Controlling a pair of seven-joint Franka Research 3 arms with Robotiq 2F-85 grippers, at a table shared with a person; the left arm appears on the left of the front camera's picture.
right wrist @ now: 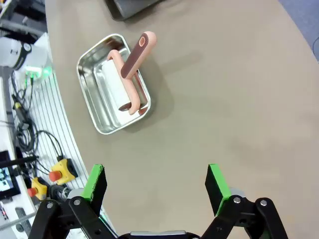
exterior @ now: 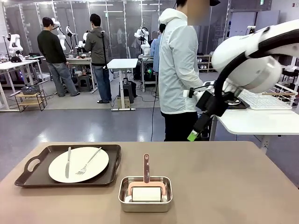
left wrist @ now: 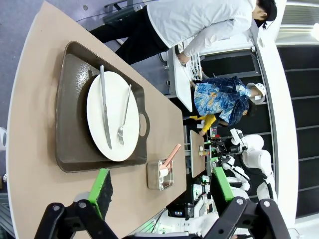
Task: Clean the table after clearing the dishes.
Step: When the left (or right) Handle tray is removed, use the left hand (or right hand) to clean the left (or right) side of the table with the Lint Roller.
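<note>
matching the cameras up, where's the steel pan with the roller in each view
front view: steel pan at bottom centre.
left wrist view: steel pan low centre, just right of the tray.
right wrist view: steel pan upper left.
shared landmark: the dark tray beside it.

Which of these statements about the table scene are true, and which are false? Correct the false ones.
1. A knife and a fork lie on the white plate. True.
2. The plate sits straight on the table. False: it sits on a dark tray, which stands on the table.
3. The roller lies in the steel pan, its handle sticking out past the rim. True.
4. The right gripper is shut on the roller's handle. False: its jaws are open, and it holds nothing.
</note>
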